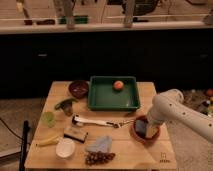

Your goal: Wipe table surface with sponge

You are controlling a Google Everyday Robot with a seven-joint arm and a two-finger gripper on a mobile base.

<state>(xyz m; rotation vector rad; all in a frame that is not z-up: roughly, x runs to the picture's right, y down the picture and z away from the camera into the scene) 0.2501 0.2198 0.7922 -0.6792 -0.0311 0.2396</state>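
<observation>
A small sponge-like block [75, 133], tan with a dark front side, lies on the wooden table [127, 152] at the front left. My white arm [172, 107] comes in from the right and bends down over a brown bowl [146, 137] at the table's right side. My gripper [145, 127] is at the arm's end, down in or just above that bowl. A blue-grey shape shows in the bowl under it. I cannot tell whether that shape is held. The gripper is far to the right of the sponge-like block.
A green tray [100, 102] with an orange [118, 85] stands at the back. Also on the table are a dark bowl [78, 89], a green cup [48, 118], a long brush [95, 121], a banana [49, 141], a white bowl [65, 148], a blue cloth [100, 144] and grapes [97, 158].
</observation>
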